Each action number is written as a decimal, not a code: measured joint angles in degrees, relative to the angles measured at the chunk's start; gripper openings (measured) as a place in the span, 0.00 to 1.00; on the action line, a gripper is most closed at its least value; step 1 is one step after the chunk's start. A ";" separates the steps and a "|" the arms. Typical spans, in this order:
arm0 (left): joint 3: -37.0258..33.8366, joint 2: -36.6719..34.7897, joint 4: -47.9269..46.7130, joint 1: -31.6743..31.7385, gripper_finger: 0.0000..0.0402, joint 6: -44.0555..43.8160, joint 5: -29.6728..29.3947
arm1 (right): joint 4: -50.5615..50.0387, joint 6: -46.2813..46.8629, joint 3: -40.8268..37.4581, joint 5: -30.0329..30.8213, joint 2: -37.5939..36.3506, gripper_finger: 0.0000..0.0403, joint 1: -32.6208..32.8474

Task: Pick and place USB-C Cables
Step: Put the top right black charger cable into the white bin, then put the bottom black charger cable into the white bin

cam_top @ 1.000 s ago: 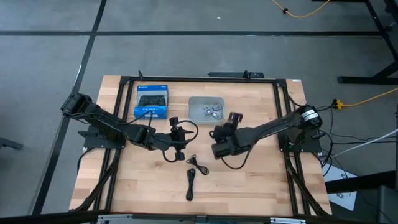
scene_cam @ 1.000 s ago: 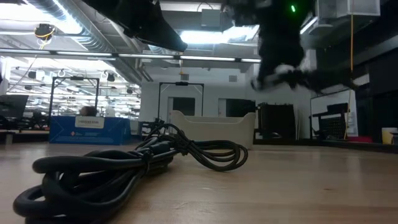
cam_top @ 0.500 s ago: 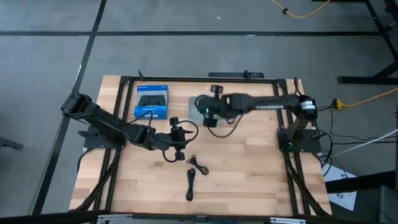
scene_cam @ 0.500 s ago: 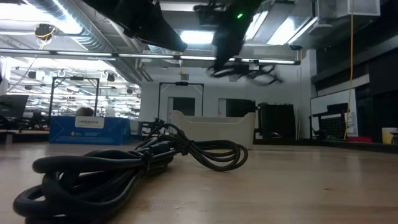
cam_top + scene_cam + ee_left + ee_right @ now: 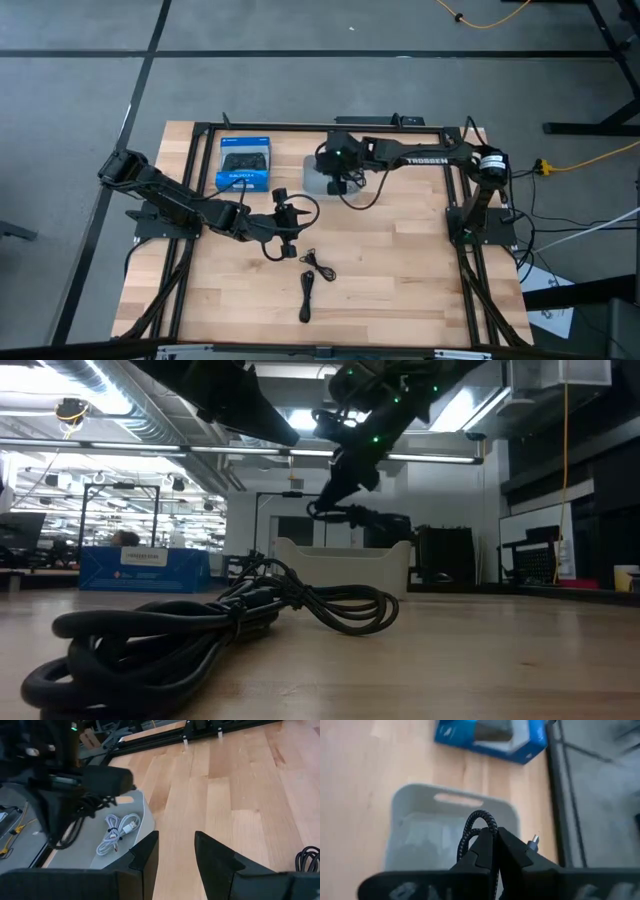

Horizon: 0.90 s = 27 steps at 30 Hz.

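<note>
At upper centre of the high view, the right gripper hangs over the grey bin, its fingers closed on a black cable. A white cable lies inside the bin. Two black cables rest on the tabletop at lower centre. The left gripper waits above them, fingers parted, empty.

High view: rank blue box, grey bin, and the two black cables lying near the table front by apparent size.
1. Grey bin, though the right pincer hides part of it; the blue box looks about the same, so this is unsure.
2. Straight black cable.
3. Small black cable, close to the straight one.
</note>
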 joint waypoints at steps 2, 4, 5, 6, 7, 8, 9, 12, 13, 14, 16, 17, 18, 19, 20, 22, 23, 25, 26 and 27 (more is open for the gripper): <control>0.00 0.00 0.01 0.00 0.30 0.00 0.00 | 1.43 -0.92 -0.33 -0.60 -0.04 0.04 -0.50; 0.00 0.00 0.01 -0.01 0.30 0.00 0.00 | 1.60 -1.43 -0.48 -2.25 -0.04 0.06 -0.66; 0.00 0.00 0.02 -0.01 0.30 0.02 0.00 | 1.96 -1.48 -0.55 -2.93 -0.04 0.06 -0.67; 0.00 0.00 0.00 0.00 0.30 0.01 0.00 | 2.62 -1.49 -0.55 -3.51 -0.04 0.07 -0.62; 0.00 0.00 0.02 -0.01 0.30 0.02 0.00 | 3.42 -1.47 -0.52 -3.81 -0.04 0.07 -0.54; 0.00 0.00 0.02 -0.01 0.30 0.00 0.00 | 3.92 -1.49 -0.52 -3.91 -0.04 0.08 -0.49; 0.00 0.00 0.02 0.00 0.30 0.00 0.01 | 4.16 -1.52 -0.52 -4.07 -0.04 0.09 -0.42; 0.00 0.00 0.02 0.00 0.30 0.01 0.01 | 4.09 -1.40 -0.52 -4.00 -0.04 0.12 -0.51; 0.00 0.00 0.02 0.00 0.30 0.00 0.00 | 3.99 -1.32 -0.52 -3.99 -0.04 0.13 -0.51; 0.00 0.00 0.02 -0.01 0.30 0.01 0.01 | 3.89 -1.12 -0.52 -3.95 -0.04 0.14 -0.53; 0.00 0.00 0.02 -0.01 0.30 0.02 0.02 | 3.87 -1.07 -0.52 -3.94 -0.04 0.17 -0.52; 0.00 0.00 0.00 0.01 0.30 0.00 0.02 | 4.05 -1.12 -0.52 -3.94 -0.04 0.19 -0.51; 0.00 0.00 0.02 -0.01 0.30 0.00 0.02 | 4.24 -1.12 -0.52 -3.86 -0.04 0.21 -0.51; 0.00 0.00 0.01 -0.01 0.30 0.01 0.02 | 4.29 -1.08 -0.52 -3.65 -0.04 0.22 -0.48; 0.00 0.00 0.00 0.01 0.30 0.01 0.02 | 4.30 -0.64 -0.52 -3.11 -0.04 0.24 -0.45; 0.00 0.00 0.00 -0.01 0.30 0.01 0.02 | 4.20 0.88 -0.51 -1.65 -0.04 0.26 -0.45; 0.00 0.00 -0.02 0.00 0.30 0.00 0.02 | 3.65 1.88 -0.32 -0.37 -0.04 0.27 -0.22; 0.00 0.00 -0.21 0.01 0.30 0.00 0.02 | 0.28 4.77 0.89 3.25 -0.04 0.28 0.48; 0.00 0.00 -0.48 -0.01 0.30 0.00 0.02 | -2.43 6.96 1.98 5.07 -0.04 0.28 1.00; 0.00 0.00 -0.78 0.01 0.30 0.02 0.02 | -5.67 9.60 3.24 6.60 -0.04 0.28 1.71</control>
